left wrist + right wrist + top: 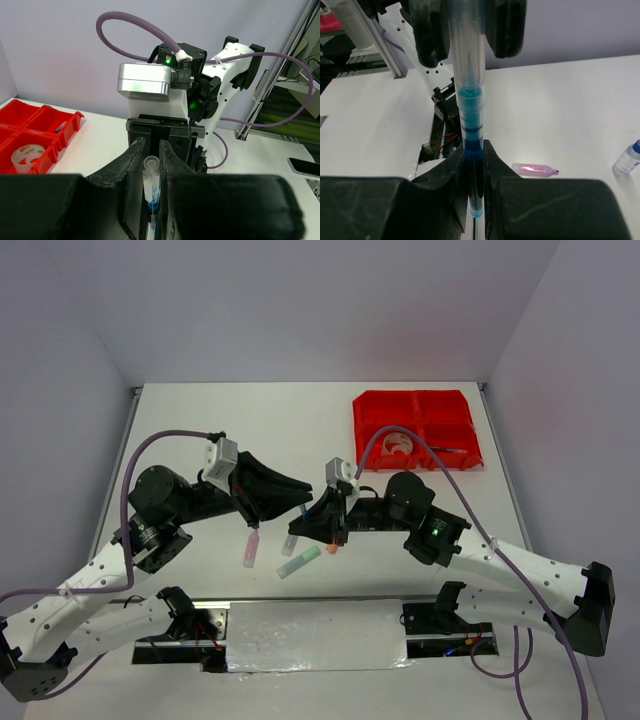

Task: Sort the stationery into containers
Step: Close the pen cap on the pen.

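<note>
Handover, looks like: left gripper [151, 160] clamped on the blue pen [468, 75] at its clear barrel, right gripper [475, 152] pinching its blue end, mid-air above the table [200, 430]. Next: one lets go, the other heads for the red bins [415, 430].

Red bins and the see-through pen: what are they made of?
The bins look like hard plastic: bright even red, smooth and a bit shiny, with thin moulded walls. The pen looks like clear plastic, since you can see the thin tube inside its barrel. The blue part lower down is probably plastic too, though it could be rubbery.
</note>
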You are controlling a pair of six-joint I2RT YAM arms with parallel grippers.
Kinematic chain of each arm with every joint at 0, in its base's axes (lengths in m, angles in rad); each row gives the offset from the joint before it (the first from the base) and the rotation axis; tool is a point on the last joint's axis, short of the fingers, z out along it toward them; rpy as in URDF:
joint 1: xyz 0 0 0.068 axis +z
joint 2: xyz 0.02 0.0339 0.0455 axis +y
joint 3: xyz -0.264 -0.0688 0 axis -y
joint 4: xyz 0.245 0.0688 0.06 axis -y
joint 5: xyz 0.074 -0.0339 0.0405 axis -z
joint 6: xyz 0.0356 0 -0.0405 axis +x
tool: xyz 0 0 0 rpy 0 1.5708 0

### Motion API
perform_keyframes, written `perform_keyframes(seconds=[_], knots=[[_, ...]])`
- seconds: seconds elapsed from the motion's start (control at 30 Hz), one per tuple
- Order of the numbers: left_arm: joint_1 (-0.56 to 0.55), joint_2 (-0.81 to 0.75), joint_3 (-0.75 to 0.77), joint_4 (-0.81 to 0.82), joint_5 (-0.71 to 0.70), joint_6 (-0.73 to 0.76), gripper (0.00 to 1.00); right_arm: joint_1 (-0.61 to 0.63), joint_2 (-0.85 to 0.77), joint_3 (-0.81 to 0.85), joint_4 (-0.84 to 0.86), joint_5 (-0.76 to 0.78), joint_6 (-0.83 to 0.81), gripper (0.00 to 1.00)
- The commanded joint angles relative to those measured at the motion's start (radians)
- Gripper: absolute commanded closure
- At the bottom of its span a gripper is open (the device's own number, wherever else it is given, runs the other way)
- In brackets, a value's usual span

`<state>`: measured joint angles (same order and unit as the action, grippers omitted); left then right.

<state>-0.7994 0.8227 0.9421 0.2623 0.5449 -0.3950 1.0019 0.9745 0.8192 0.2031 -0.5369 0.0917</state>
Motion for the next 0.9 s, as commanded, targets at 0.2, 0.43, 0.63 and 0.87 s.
perform_keyframes(seconds=[0.2,0.43,0.63,0.87], knots=[[0.005,0.019,-0.023,0.028,0.018,-0.004,1.00,-0.023,0.001,0.100,0.055,0.096,0.055,1.00],[0.003,0.064,-0.071,0.005,-0.025,-0.019,1.00,-0.032,0.039,0.221,0.059,0.179,0.120,1.00],[0.003,0.066,-0.184,0.008,-0.099,-0.051,1.00,-0.118,0.056,0.366,0.097,0.163,0.187,1.00],[-0.006,0.101,-0.360,0.096,-0.057,-0.108,1.00,-0.157,0.154,0.633,0.013,0.095,0.168,1.00]])
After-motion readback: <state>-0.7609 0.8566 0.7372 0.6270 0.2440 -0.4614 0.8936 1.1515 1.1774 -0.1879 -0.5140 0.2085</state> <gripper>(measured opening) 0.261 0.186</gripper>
